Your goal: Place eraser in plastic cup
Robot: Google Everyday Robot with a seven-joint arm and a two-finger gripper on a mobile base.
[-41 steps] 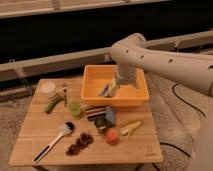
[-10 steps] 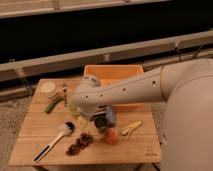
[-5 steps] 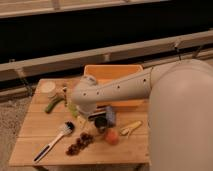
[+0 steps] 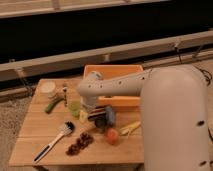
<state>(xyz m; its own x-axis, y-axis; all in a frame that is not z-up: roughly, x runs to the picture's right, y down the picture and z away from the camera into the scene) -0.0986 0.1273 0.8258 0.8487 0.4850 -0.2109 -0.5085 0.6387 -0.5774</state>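
The plastic cup [image 4: 75, 107], small and translucent light green, stands on the wooden table [image 4: 35, 125] left of centre. The eraser [image 4: 95, 114], a small dark block with pale stripes, lies just right of the cup, partly hidden by my arm. My gripper [image 4: 89, 109] hangs from the white wrist [image 4: 90, 90], low over the table between the cup and the eraser. It sits close to the cup's right side.
An orange bin [image 4: 112, 73] stands behind my arm. A dark round can [image 4: 100, 123] and a blue-grey piece [image 4: 110, 115] sit by the eraser. A white tub [image 4: 48, 88], a green vegetable [image 4: 52, 105], a brush [image 4: 52, 142], grapes [image 4: 80, 144], a red-orange fruit [image 4: 112, 135] and a banana [image 4: 131, 128] are also there.
My arm has swung from over the orange bin to the left and down, and the gripper now sits low beside the green cup. The objects on the table have not visibly moved.
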